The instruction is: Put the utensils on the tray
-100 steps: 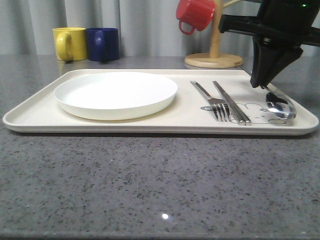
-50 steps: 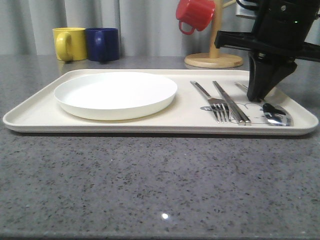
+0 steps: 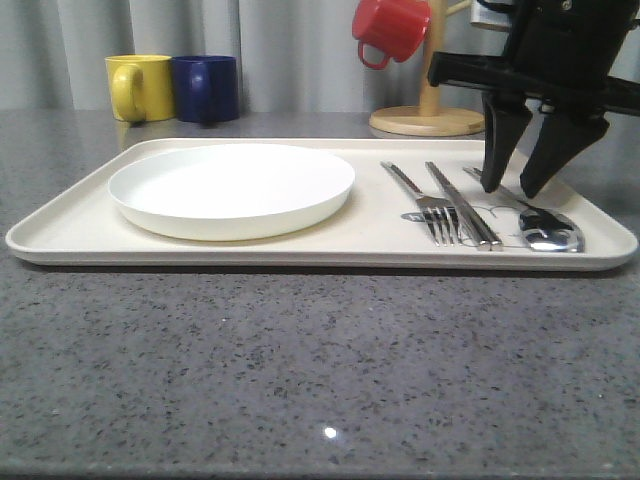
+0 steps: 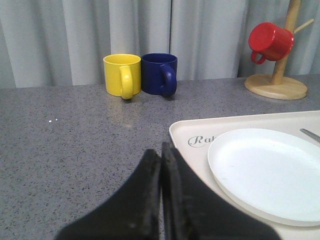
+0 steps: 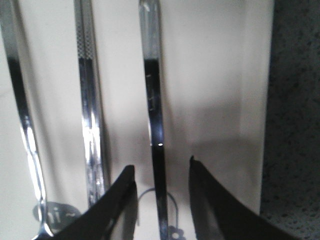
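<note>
Right gripper [image 3: 520,188] is hanging fingers-down, partly open, straddling the spoon [image 3: 548,229] lying flat in the tray [image 3: 300,252] beside knife [image 3: 463,205] and fork [image 3: 430,205].

Before you, the left gripper [image 4: 161,165] shows its two dark fingers pressed together over the grey countertop [image 4: 75,130]. Beside it lies a corner of the cream tray [image 4: 185,131], bearing a round white plate [image 4: 270,172]. Farther back stand a yellow mug [image 4: 122,74] touching a blue mug [image 4: 160,74], and a red mug [image 4: 270,41] hanging on a wooden stand [image 4: 276,86].
</note>
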Controlling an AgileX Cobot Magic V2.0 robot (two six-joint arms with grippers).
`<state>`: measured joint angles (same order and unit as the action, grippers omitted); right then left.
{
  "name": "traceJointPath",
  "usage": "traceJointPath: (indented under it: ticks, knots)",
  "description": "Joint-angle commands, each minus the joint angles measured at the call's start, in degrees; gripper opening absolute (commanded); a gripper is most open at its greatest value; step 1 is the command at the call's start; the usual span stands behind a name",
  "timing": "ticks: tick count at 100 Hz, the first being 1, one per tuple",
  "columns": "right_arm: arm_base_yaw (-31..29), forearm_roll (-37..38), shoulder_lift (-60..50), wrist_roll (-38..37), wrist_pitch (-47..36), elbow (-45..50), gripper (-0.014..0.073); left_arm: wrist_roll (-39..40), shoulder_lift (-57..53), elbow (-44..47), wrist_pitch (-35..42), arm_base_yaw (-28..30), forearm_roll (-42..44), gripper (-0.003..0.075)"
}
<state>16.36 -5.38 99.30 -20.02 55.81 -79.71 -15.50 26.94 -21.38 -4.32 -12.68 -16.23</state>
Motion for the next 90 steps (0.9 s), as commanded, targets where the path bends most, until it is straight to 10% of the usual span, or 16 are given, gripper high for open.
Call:
traceJointPath:
  ticks: [1,50,90]
  knots:
    - [-0.1,-0.2,-5.5,1.2,-2.0,-2.2,0.0281,0.0,0.3,-1.6,4.9,-0.2,-0.1,-0.0018]
    - [-1.6,10.5,-26.2,5.1,-6.1,3.0,0.028,0.0,0.3,-1.6,4.9,-0.2,-0.1,-0.0018]
    - [-8.9,14.9,-50.3,5.1,-15.6,25.8,0.028,0.0,0.3,-1.6,4.9,-0.2,-0.1,-0.0018]
